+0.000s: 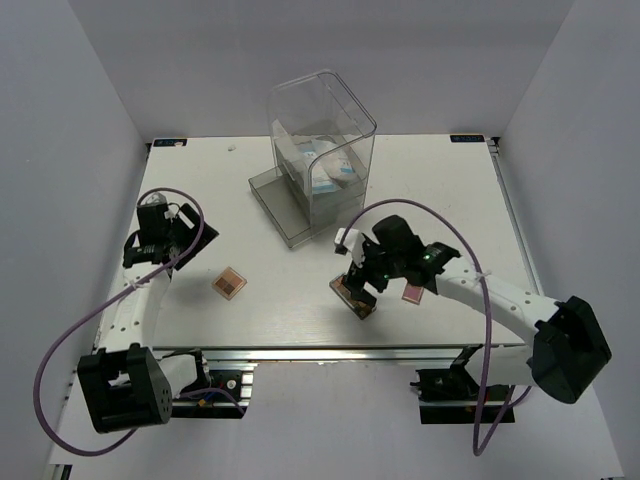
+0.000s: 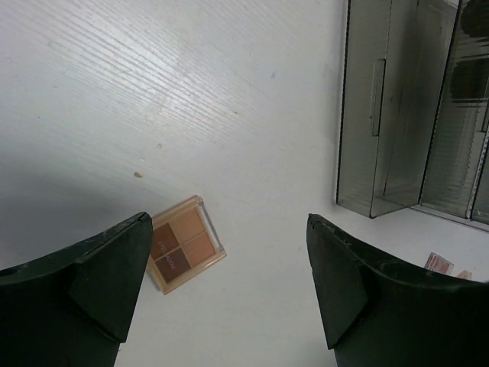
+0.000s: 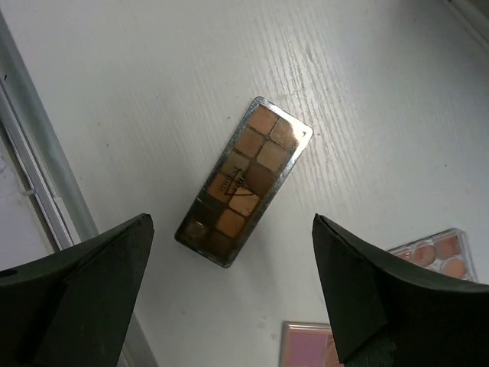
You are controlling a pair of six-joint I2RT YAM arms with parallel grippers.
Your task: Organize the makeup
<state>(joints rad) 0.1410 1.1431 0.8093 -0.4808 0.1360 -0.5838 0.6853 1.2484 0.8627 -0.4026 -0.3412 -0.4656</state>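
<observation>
Brown palette (image 3: 243,180) below R end effector (image 3: 230,223), jaws apart.

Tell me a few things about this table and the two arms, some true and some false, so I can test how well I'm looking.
1. The right gripper is clamped on the long brown palette. False: its fingers are wide open and the palette lies flat on the table below them.
2. A four-pan brown palette lies on the table under the open left gripper. True.
3. The clear drawer box has its drawer pushed shut. False: the drawer is pulled out toward the arms.
4. A pink palette lies on the table close to the long brown palette. True.
</observation>
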